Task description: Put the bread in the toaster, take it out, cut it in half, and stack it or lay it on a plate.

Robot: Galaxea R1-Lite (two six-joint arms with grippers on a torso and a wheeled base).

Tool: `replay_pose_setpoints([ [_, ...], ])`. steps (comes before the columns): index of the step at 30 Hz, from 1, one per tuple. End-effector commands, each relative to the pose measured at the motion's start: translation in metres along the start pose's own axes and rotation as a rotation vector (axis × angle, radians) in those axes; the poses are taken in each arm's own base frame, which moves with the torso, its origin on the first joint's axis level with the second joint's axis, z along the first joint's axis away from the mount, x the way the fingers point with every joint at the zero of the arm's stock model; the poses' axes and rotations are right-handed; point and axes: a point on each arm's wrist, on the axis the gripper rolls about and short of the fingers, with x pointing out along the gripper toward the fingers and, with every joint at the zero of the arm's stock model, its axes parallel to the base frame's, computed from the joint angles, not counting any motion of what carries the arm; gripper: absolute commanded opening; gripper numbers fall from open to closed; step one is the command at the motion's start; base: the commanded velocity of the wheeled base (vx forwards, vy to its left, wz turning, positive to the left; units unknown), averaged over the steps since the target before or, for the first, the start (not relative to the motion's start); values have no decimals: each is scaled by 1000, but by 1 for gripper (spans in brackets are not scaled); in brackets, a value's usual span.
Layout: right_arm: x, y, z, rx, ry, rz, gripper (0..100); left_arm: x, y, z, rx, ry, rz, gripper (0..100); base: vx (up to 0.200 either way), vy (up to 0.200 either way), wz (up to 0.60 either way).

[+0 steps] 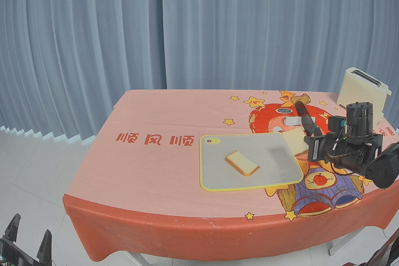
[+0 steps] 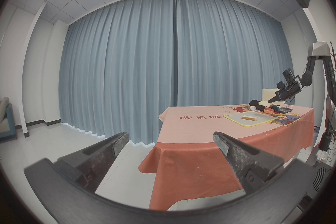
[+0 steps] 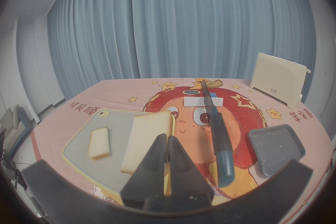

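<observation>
One half slice of bread (image 1: 242, 163) (image 3: 99, 142) lies flat near the middle of the grey cutting board (image 1: 270, 173) (image 3: 78, 158). My right gripper (image 1: 306, 147) (image 3: 167, 138) is shut on the other half slice of bread (image 1: 294, 140) (image 3: 147, 139), holding it tilted over the board's right edge. A dark rectangular plate (image 3: 276, 146) rests on the table to the right of the knife (image 1: 306, 117) (image 3: 214, 123). The cream toaster (image 1: 362, 92) (image 3: 278, 79) stands at the far right, its slots showing no bread. My left gripper (image 1: 31, 226) (image 2: 170, 137) hangs open low beside the table's left.
The knife lies between board and plate, blade over a white strip (image 1: 294, 121) (image 3: 203, 101), blue handle toward me. The orange cloth (image 1: 158, 171) covers the table; its left half is bare. Blue curtains hang behind.
</observation>
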Motion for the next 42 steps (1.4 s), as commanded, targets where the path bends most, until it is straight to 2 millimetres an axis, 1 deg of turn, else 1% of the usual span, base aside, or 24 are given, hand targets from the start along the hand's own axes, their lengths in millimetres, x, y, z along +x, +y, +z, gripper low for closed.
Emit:
replay_pose_setpoints([
  [1, -18, -2, -2, 1, -20, 1, 0, 0, 0, -5, -1, 1, 0, 100, 0, 0, 0],
  [5, -26, -4, -5, 6, -18, 12, 0, 0, 0, -5, -1, 1, 0, 100, 0, 0, 0],
  [12, -27, -4, -6, 24, -19, 8, 0, 0, 0, -5, -2, 1, 0, 100, 0, 0, 0],
  [21, -37, -3, -1, 26, -55, 13, 0, 0, 0, -5, -1, 1, 2, 100, 0, 0, 0],
  [24, -37, -3, -1, 26, -55, 13, 0, 0, 0, -5, -1, 1, 2, 100, 0, 0, 0],
  [25, -42, -2, 0, 26, -68, 21, 0, 0, 0, -5, -2, 1, 2, 100, 0, -200, 0],
  [29, -48, -5, 4, 33, -92, 16, 0, 0, 0, -5, -4, 1, 2, 100, 0, -200, 0],
  [42, -50, -9, -2, 36, -80, 1, 0, 0, 0, -5, -4, 1, 2, 100, 0, -200, 0],
])
